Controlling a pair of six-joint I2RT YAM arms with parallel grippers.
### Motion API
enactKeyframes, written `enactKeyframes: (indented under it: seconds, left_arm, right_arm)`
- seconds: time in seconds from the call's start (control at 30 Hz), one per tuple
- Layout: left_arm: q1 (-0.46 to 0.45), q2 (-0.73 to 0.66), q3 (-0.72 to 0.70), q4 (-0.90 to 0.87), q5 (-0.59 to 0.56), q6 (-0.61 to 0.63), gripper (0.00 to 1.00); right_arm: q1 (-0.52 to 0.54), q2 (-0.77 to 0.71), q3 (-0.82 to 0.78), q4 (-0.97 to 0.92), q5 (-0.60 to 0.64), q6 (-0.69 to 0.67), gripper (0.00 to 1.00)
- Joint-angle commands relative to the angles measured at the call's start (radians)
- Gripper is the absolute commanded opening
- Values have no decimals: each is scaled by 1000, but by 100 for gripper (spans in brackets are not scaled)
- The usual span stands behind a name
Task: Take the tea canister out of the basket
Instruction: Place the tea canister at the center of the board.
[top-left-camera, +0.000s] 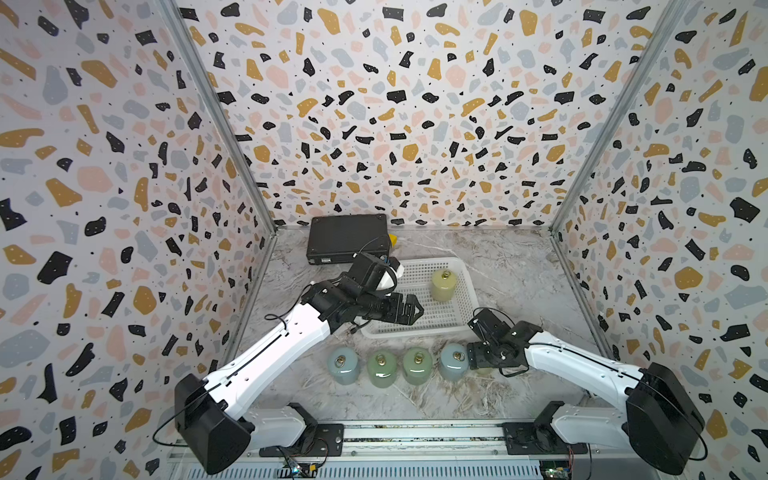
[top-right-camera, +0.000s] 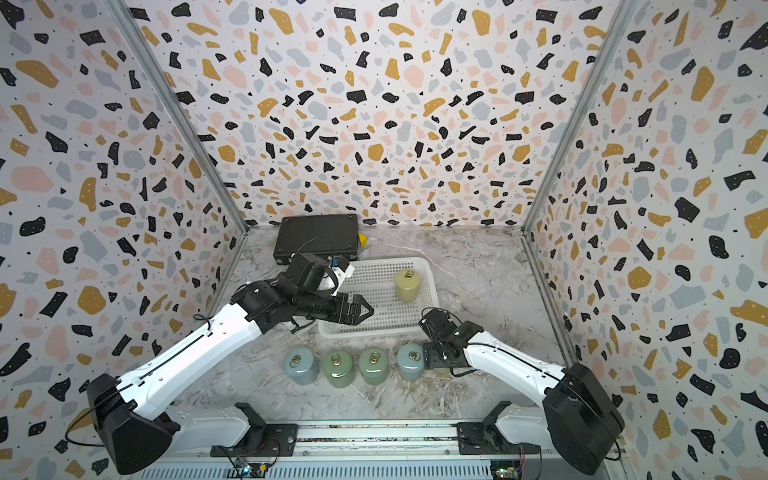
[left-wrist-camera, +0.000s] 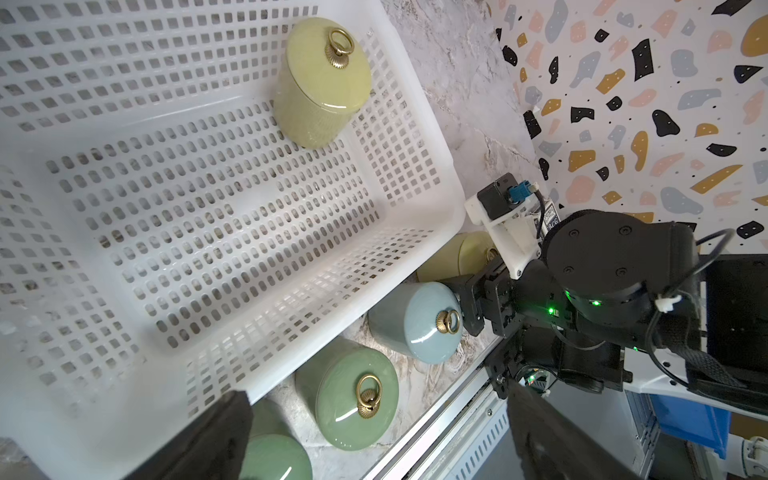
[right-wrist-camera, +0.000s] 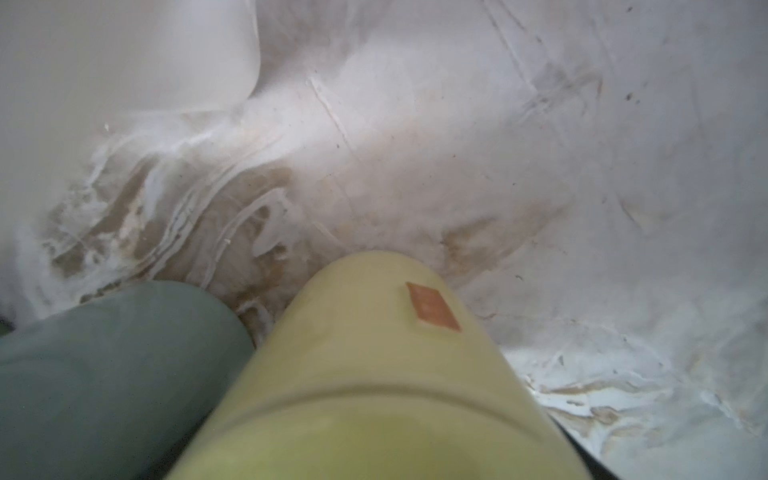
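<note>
Nearest me, a row of five canisters (top-left-camera: 417, 365) stands on the marble table (top-left-camera: 519, 270), just in front of the basket (top-left-camera: 415, 332). At the row's right end the right gripper (top-left-camera: 478, 359) straddles a yellow-green canister (right-wrist-camera: 365, 374) — whether its fingers press it or merely flank it I cannot tell. Further in, the left gripper (top-left-camera: 415, 309) hangs over the basket's near-left part, fingers spread wide, holding nothing. The tea canister (top-left-camera: 444, 284) stands upright in the basket's far right corner. Beyond, a black case (top-left-camera: 347, 239) lies against the back wall.
</note>
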Motion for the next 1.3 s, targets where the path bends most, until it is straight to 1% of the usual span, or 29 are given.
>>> enactKeyframes:
  seconds: [0.0,0.13,0.2,0.43,0.6,0.83,0.93,1.03,1.13,1.27]
  left_arm:
    - [-5,3,32,-2,-13,14,100]
    - [-4,1,30,-5,-16,15,100]
    - [-5,-1,30,-5,-16,15,100]
    - [-4,-1,30,-6,-23,17,100]
    - [-4,-6,29,-7,-41,18,100]
    - [-5,-13,38,-8,-87,12,100]
    - [-6,-31,37,-9,-128,8,100]
    - [-5,-54,33,-8,-192,-5,99]
    - [-5,-87,20,6,-252,-14,100]
    - [-4,-115,9,24,-291,-15,100]
  right_arm:
    - [-3,3,-8,2,-8,21,79]
    - [-3,-19,-1,-8,1,22,84]
    - [-3,-28,7,-19,9,21,88]
    - [-4,-44,34,-57,18,18,95]
    - [-4,-80,76,-103,42,9,99]
    - [-5,-115,212,-192,98,-58,99]
    - [-5,-100,292,-215,125,-108,99]
    - [-5,-65,379,-215,145,-151,99]
    - [-5,1,460,-187,145,-194,99]
    - [-5,102,548,-129,143,-236,99]
